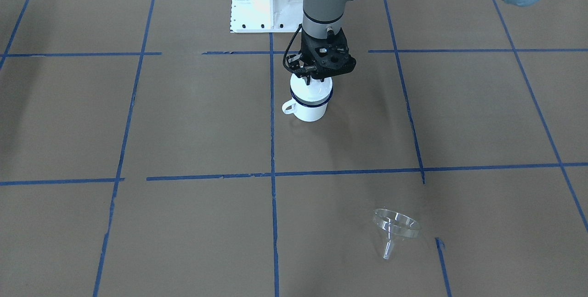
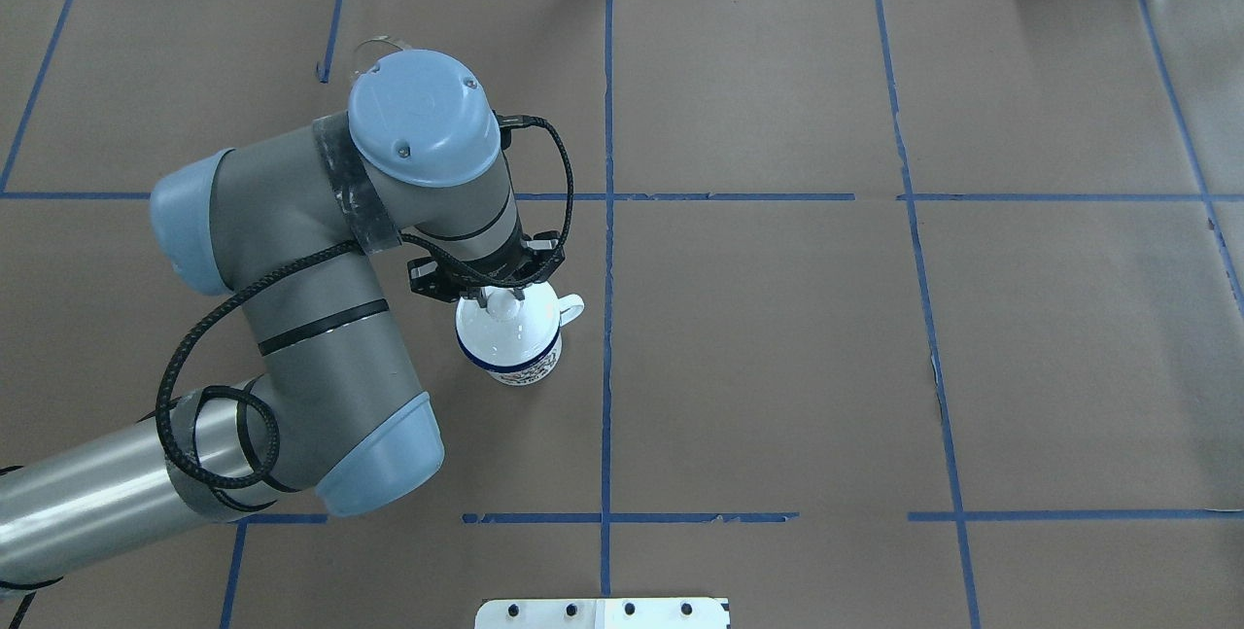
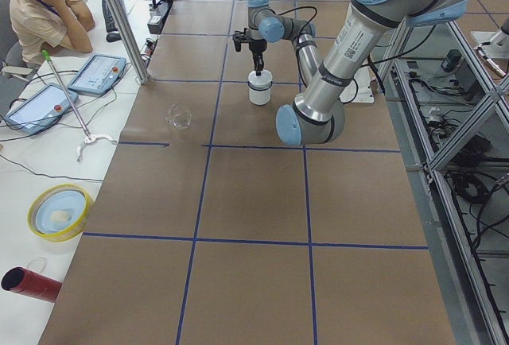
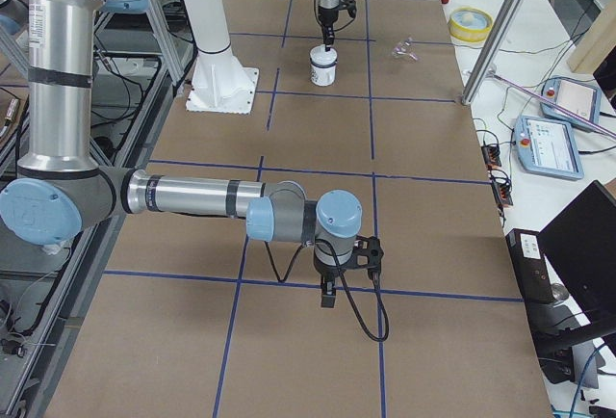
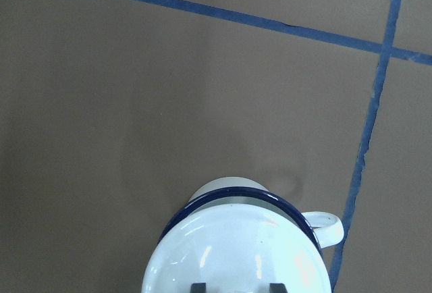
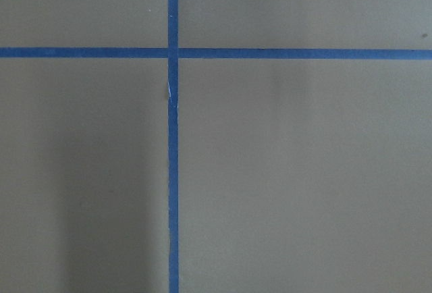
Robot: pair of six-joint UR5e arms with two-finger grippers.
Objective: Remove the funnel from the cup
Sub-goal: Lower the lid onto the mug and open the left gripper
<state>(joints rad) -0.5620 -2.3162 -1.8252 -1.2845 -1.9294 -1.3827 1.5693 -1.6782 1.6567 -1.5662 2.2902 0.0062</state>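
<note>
Towards the right end of the brown paper-covered table [image 1: 183, 118], gridded with blue tape, the right end effector [image 4: 329, 295] hung low over a tape line. It showed only in the side view, so whether its fingers were apart or together could not be told.

A little out from the robot's edge stood the white enamel mug with a dark blue rim and small loop handle [image 1: 312, 106], upright. Just above its open rim hung a glossy round white domed lid [image 5: 236, 252]. The left end effector [image 2: 501, 298] pointed straight down over it, its fingers drawn narrow around the lid's knob and seemingly gripping it.

Farthest out, close to the operators' edge on the robot's left half, the small clear plastic funnel [image 1: 395, 229] lay tipped on its side. It was well apart from the mug, so the removal looked done. The funnel seemed light, stiff and slick, and hard to see against the paper. A pinch across the cone's thin rim, one finger inside and one outside, would likely hold better than the short, slender stem. A hard squeeze might crack it or make it skid.
</note>
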